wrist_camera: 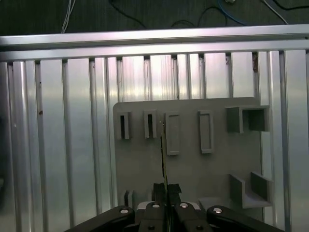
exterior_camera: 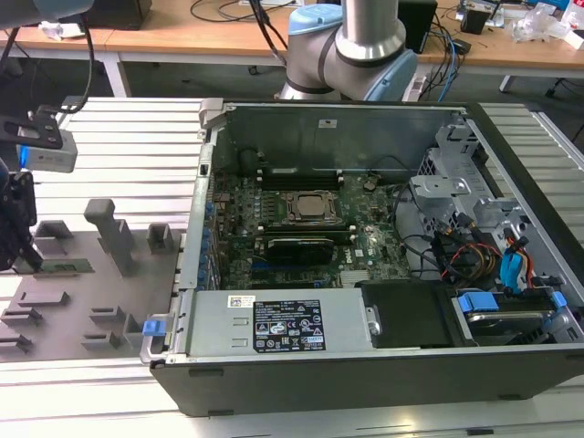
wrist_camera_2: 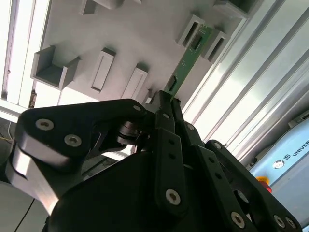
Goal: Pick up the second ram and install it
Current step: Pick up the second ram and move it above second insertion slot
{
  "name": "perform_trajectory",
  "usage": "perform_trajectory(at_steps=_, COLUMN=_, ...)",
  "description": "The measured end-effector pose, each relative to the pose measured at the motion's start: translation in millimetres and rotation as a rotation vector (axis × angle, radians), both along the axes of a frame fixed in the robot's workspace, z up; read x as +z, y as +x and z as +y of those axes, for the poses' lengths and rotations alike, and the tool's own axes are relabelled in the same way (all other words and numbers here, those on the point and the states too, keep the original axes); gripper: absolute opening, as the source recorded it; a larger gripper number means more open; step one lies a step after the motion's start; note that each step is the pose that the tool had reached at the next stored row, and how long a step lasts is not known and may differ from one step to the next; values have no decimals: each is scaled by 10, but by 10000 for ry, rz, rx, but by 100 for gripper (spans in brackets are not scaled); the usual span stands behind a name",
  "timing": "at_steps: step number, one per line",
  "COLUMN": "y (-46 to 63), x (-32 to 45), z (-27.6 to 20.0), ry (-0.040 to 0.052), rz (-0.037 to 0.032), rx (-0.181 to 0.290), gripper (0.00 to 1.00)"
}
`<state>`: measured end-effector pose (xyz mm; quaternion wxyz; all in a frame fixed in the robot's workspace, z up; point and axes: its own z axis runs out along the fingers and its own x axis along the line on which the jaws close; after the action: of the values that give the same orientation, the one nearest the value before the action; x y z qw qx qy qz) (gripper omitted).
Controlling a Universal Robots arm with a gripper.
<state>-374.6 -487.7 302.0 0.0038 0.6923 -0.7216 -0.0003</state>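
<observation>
Pick-up under way: claw (wrist_camera_2: 164, 98) pinched shut on the second ram (wrist_camera_2: 186, 64).
It is held in the air above the grey holder blocks (wrist_camera_2: 192, 29), already free of them.

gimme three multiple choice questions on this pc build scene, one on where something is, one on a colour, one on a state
1. Where is the second ram?
A) in a motherboard slot
B) above the grey holder plate, to the exterior view's left of the computer case
C) on the hard drive

2. What colour is its board?
A) red
B) green
C) blue

3. How is the hand?
A) wide open above the case
B) shut on a cable
C) shut on one end of the ram

Answers:
1 B, it is held in the air above the plate.
2 B, it shows green in the second wrist view.
3 C, both wrist views show the hand clamped on the stick's near end.
</observation>
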Motion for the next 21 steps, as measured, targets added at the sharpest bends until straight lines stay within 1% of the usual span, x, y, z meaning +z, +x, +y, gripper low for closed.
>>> perform_trajectory(at_steps=1, y=0, x=48, z=17, ry=0, rz=1, rx=-1, gripper=13)
perform_trajectory(at_steps=4, y=0, x=105, z=36, ry=0, rz=1, rx=0, gripper=13)
perform_trajectory(at_steps=5, y=1, x=144, z=51, ry=1, rz=0, rx=0, gripper=13)
perform_trajectory(at_steps=12, y=1, x=273, z=97, ry=1, rz=0, rx=0, gripper=13)
perform_trajectory(at_steps=13, y=1, x=301, z=121, ry=-1, rz=1, rx=0, gripper=13)
perform_trajectory(at_steps=15, y=2, x=340, z=183, ry=-1, rz=0, rx=1, gripper=13)
perform_trajectory(at_steps=16, y=2, x=356, z=229, ry=0, rz=1, rx=1, gripper=13)
perform_trajectory(at_steps=18, y=2, x=384, z=377, ry=1, rz=0, rx=0, gripper=13)
perform_trajectory(at_steps=19, y=2, x=480, z=452, ry=-1, rz=0, rx=1, gripper=13)
perform_trajectory(at_steps=20, y=2, x=582, z=487, ry=0, rz=0, rx=0, gripper=13)
perform_trajectory(at_steps=21, y=2, x=613, z=524, ry=2, rz=0, rx=0, gripper=13)
